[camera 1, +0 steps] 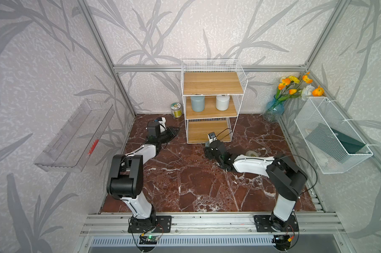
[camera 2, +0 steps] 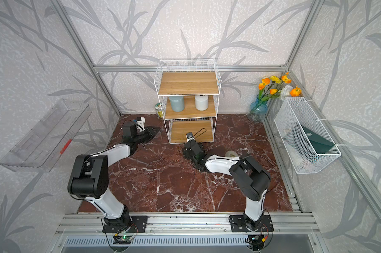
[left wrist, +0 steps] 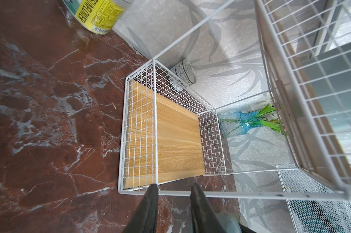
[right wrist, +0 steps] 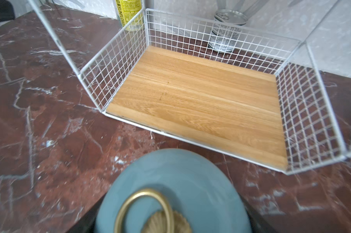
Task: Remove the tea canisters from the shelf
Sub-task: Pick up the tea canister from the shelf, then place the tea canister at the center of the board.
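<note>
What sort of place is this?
Likely a staged test booth, not a home: wallpapered panels on a metal frame, two robot arms bolted to a front rail, plus a shelf and flower vase.

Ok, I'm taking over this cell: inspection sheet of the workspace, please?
Surface: dark red marble tabletop, no spills seen.
Job's things: white wire shelf with wooden boards; blue-grey cylindrical canister and white canister on its middle board; second blue-grey canister and beige canister off the shelf.
Clutter: green-and-yellow printed tin, silver ring-pull can, blue glass vase.
Grippers: left gripper open, empty; right gripper straddles second blue-grey canister, grip unclear.
Cables: black cable loop at right wrist.
Surroundings: clear plastic wall tray, white mesh wall basket.
</note>
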Motion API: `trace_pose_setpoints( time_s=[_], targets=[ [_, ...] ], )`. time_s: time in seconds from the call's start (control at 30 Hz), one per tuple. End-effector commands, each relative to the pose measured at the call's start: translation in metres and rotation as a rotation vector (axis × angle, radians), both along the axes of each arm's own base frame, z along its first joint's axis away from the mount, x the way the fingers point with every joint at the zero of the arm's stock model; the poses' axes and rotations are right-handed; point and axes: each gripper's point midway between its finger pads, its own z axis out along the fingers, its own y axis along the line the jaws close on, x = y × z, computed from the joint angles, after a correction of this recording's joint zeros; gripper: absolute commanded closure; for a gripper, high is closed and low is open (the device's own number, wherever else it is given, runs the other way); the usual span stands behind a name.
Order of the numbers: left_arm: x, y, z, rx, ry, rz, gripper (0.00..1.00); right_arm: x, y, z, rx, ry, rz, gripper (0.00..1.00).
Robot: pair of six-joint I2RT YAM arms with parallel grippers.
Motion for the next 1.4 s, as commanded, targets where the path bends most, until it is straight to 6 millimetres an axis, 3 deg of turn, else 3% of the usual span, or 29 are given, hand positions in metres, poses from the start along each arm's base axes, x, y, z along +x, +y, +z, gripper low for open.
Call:
trace_pose_setpoints(
  time_s=[0.0, 0.2, 0.37, 1.0, 1.37],
  targets=[
    [-0.009, 0.002, 0.005, 0.021, -0.013, -0.002, 0.70, -0.015, -0.021, 0.042, 0.073, -0.073, -0.072, 0.38],
    [-0.021, 0.002, 0.006, 0.015, -0.002, 0.007, 0.70, -0.046, -0.066, 0.030, 0.047, -0.042, -0.180, 0.38],
    [-0.030, 0.001, 0.008, 0.014, -0.007, 0.014, 0.69, -0.054, -0.088, 0.019, 0.022, -0.035, -0.248, 0.38],
    [-0.063, 0.003, 0.012, 0.098, 0.012, 0.015, 0.68, -0.055, -0.102, -0.046, 0.018, 0.059, -0.332, 0.35],
    [-0.074, -0.002, 0.035, 0.141, -0.025, -0.003, 0.65, -0.066, -0.113, -0.074, -0.009, 0.126, -0.376, 0.19]
  ],
)
